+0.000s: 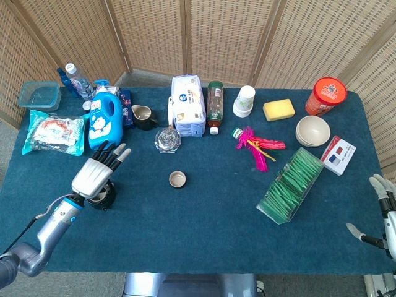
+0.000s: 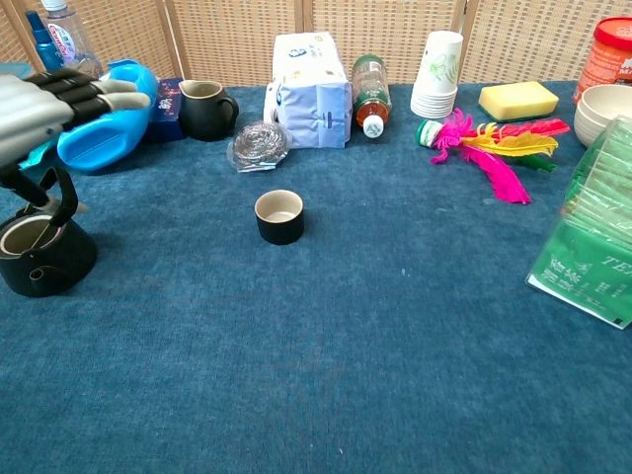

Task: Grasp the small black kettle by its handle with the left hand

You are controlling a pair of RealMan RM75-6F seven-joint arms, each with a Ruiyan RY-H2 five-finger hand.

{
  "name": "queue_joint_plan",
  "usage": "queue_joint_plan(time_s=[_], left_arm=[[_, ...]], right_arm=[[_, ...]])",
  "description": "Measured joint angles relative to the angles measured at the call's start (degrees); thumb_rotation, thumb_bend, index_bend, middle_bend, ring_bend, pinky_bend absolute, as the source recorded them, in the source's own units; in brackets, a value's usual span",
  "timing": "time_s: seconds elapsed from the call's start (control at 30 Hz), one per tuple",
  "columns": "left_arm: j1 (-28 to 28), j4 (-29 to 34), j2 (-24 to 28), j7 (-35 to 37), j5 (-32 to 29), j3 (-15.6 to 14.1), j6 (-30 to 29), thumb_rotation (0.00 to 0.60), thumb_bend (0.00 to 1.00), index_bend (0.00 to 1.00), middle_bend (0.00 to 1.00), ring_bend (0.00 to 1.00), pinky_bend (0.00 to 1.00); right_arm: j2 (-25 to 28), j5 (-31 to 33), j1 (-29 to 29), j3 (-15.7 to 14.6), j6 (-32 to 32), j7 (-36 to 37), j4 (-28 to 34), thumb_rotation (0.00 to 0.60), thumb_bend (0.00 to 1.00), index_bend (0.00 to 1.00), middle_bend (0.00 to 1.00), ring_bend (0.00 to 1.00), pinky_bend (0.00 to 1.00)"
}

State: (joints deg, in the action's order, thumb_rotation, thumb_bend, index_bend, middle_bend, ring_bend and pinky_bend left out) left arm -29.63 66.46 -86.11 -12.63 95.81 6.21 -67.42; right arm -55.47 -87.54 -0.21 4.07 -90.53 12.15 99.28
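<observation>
The small black kettle (image 2: 39, 252) stands upright near the table's left front, its arched handle (image 2: 65, 193) raised over its open top. In the head view most of the kettle (image 1: 104, 199) is hidden under my left hand (image 1: 98, 172). That hand (image 2: 54, 104) hovers just above the handle with fingers stretched out and apart, holding nothing. My right hand (image 1: 385, 213) shows only at the head view's far right edge, off the table's corner, fingers spread and empty.
A small black cup (image 2: 279, 216) stands right of the kettle. Behind are a blue detergent bottle (image 2: 104, 114), a dark jug (image 2: 205, 109), a steel scourer (image 2: 259, 144) and a tissue pack (image 2: 311, 89). A snack bag (image 1: 54, 132) lies left.
</observation>
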Motion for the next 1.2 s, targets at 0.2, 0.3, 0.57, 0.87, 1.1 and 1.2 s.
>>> queue_joint_plan(time_s=[0.2,0.3,0.57,0.87,1.1,1.2], left_arm=[[-1.5,0.8,-1.1,-2.5,-2.7,0.1,4.1,0.6,0.02,0.0,0.01,0.02,0.19],[-2.3,1.2,-1.5,-4.4,-3.3,0.1,5.1,0.6,0.09,0.08,0.2,0.24,0.51],[-3.5,2.3,-1.0,-7.1,-2.1,-1.3,4.8,0.6,0.29,0.48,0.67,0.69,0.85],[-3.2,3.2,1.3,-6.4,-0.5,-2.8,1.8,0.6,0.44,0.73,0.93,0.88,0.96],[-2.0,3.6,3.5,-5.8,-0.8,-3.2,-0.9,0.6,0.46,0.76,0.95,0.89,0.97],[-1.6,3.7,4.3,-4.8,-1.0,-3.1,-2.0,0.6,0.46,0.76,0.95,0.89,0.97]], right_arm=[[0.1,-0.5,-0.2,0.0,-0.5,0.3,0.1,0.6,0.0,0.0,0.0,0.0,0.0],[0.2,-0.6,-0.3,0.0,-0.7,0.5,0.0,0.6,0.0,0.0,0.0,0.0,0.0],[0.3,-0.9,-0.4,-0.1,-0.9,0.9,-0.1,0.6,0.0,0.0,0.0,0.0,0.0],[0.4,-1.4,-0.6,-0.4,-1.1,0.9,0.0,0.6,0.0,0.0,0.0,0.0,0.0],[0.3,-1.6,-0.6,-0.6,-0.9,0.1,0.2,0.6,0.0,0.0,0.0,0.0,0.0],[0.2,-1.7,-0.6,-0.7,-0.8,-0.3,0.3,0.6,0.0,0.0,0.0,0.0,0.0]])
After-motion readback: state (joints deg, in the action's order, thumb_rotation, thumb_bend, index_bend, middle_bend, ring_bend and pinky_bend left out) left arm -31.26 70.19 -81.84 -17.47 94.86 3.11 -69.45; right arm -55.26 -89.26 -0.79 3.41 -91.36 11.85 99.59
